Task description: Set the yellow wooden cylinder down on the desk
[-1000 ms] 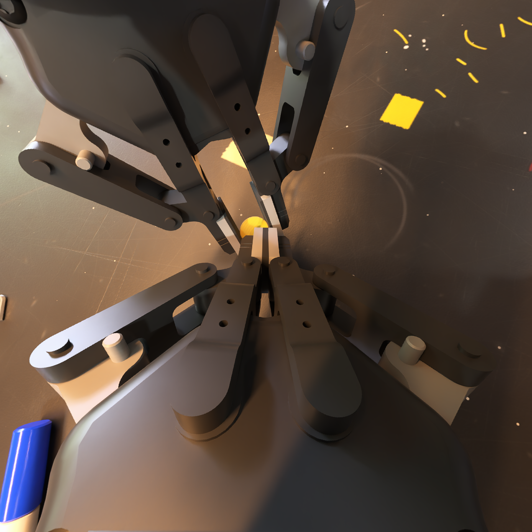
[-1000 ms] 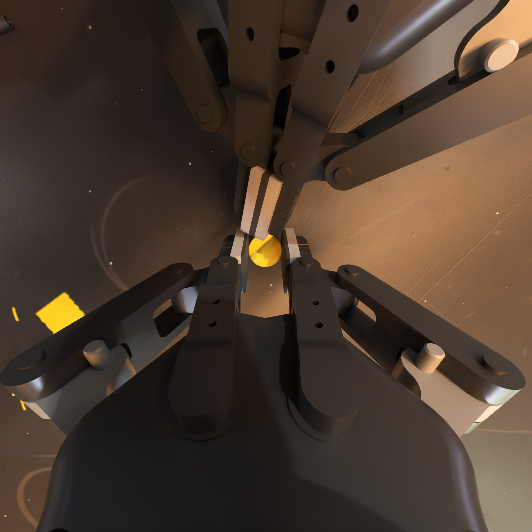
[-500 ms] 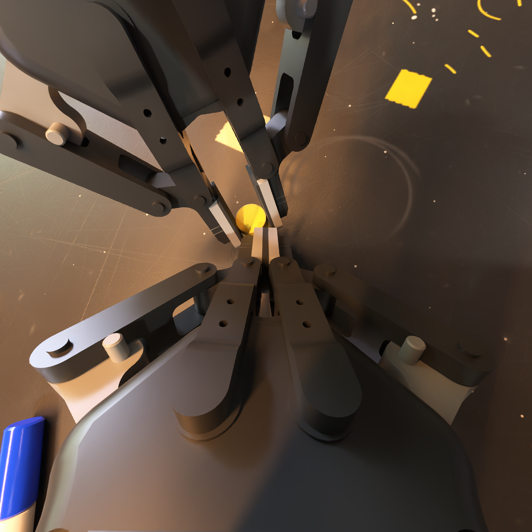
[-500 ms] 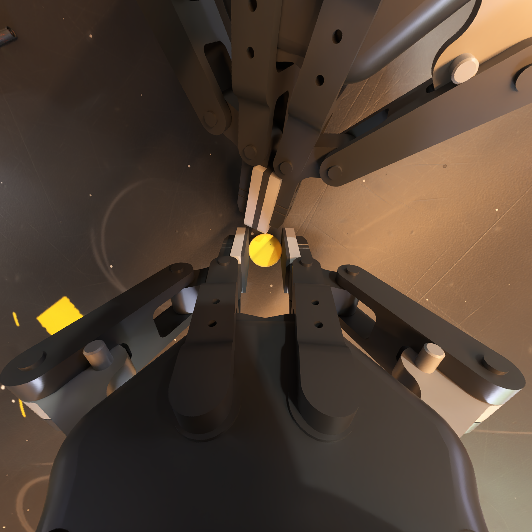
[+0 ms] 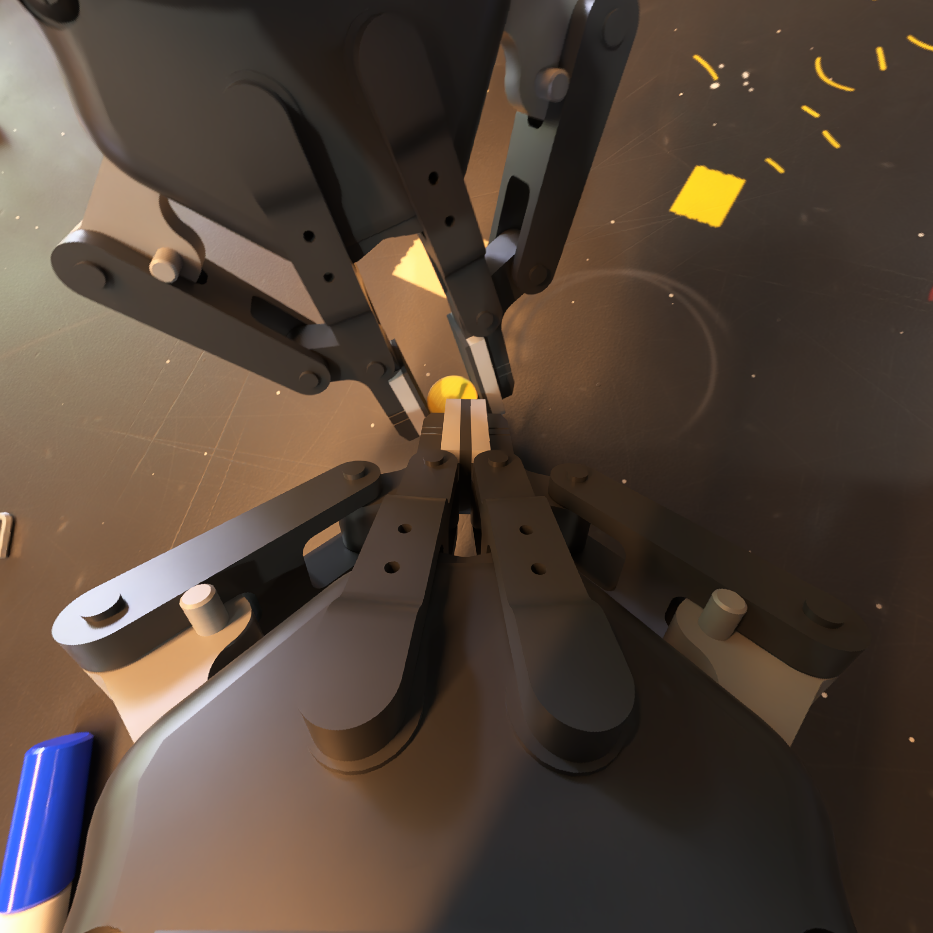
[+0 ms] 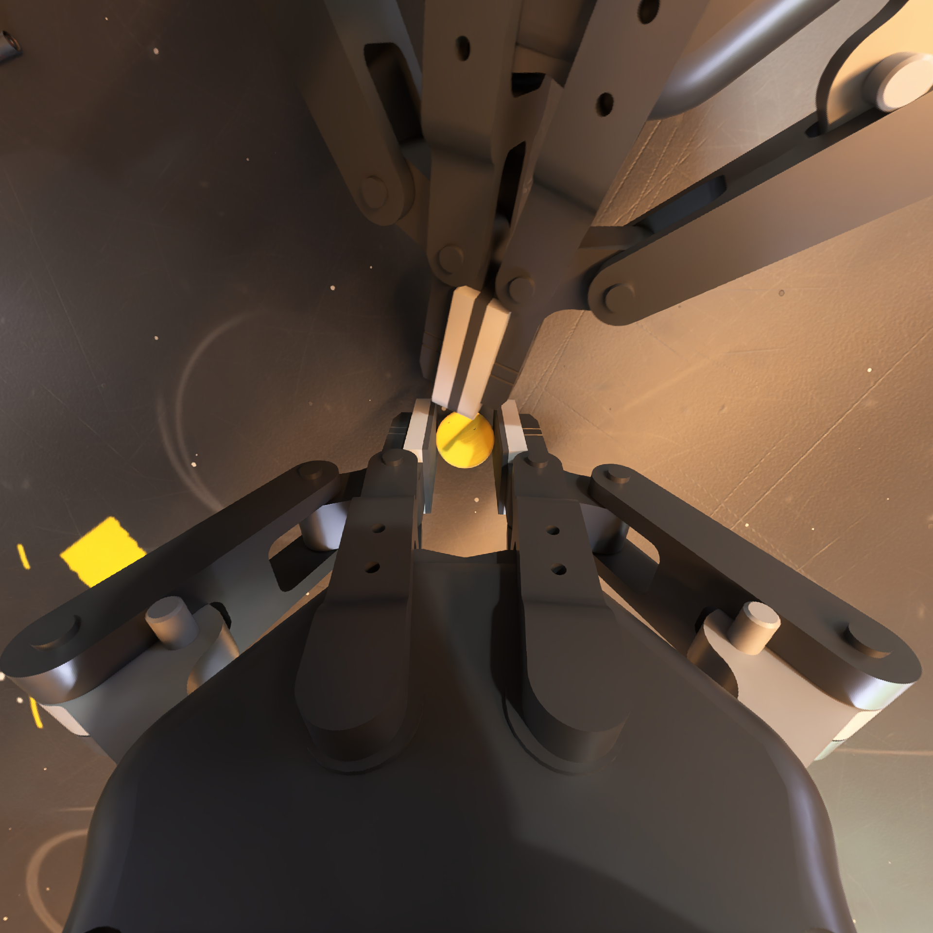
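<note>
The yellow wooden cylinder (image 6: 464,438) appears end-on between the fingers of the right gripper (image 6: 464,439), above the dark desk (image 6: 151,252). The pads flank it with narrow gaps on both sides, so actual grip cannot be confirmed. The left gripper (image 5: 465,424) is fully closed, pads pressed together, tips just beside the cylinder (contact unclear). A blue marker (image 5: 40,828) lies near-left; a yellow square patch (image 5: 707,196) lies far-right.

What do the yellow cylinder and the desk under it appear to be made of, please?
The yellow cylinder looks like painted wood: smooth, matte yellow, with a faint line across its end, though no grain shows. The desk seems a dark, hard, semi-matte board, judging by fine scratches and ring-shaped scuffs; its exact material is unclear.
</note>
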Robot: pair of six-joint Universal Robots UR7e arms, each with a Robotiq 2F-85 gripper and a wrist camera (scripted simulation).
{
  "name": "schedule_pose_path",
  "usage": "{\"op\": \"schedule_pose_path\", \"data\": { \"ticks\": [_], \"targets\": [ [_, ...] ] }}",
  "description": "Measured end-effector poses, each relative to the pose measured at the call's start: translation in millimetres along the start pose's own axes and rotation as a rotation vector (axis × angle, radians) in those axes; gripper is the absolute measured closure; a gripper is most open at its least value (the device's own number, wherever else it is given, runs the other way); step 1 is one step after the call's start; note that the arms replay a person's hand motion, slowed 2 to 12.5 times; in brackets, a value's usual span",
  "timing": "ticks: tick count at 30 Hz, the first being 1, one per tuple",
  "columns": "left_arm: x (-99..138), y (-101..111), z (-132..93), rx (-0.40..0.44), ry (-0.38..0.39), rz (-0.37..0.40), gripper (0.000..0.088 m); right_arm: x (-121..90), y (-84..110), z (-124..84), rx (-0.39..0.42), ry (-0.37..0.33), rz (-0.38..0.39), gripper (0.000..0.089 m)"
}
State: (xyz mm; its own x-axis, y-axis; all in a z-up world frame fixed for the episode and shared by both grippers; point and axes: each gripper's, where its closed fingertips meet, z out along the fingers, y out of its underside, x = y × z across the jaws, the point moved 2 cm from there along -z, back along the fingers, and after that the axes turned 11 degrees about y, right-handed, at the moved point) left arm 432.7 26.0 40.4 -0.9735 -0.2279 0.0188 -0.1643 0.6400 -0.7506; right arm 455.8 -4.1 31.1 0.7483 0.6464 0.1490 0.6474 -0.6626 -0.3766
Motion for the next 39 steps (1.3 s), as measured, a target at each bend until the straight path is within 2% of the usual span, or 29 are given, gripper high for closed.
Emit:
{"op": "schedule_pose_path", "data": {
  "ticks": [6,19,39],
  "targets": [
    [1.2,-0.4,3.5,0.005,0.001,0.017,0.0882,0.1,-0.1,0.1,0.003,-0.002,0.001,0.0695],
    [-0.8,1.7,6.8,0.005,0.016,0.0,0.0882,-1.4,0.8,0.5,0.008,-0.003,0.007,0.0695],
    [-1.0,3.5,7.3,0.013,0.057,-0.071,0.0882,-0.7,0.4,1.4,0.022,0.004,0.01,0.0695]
  ]
}}
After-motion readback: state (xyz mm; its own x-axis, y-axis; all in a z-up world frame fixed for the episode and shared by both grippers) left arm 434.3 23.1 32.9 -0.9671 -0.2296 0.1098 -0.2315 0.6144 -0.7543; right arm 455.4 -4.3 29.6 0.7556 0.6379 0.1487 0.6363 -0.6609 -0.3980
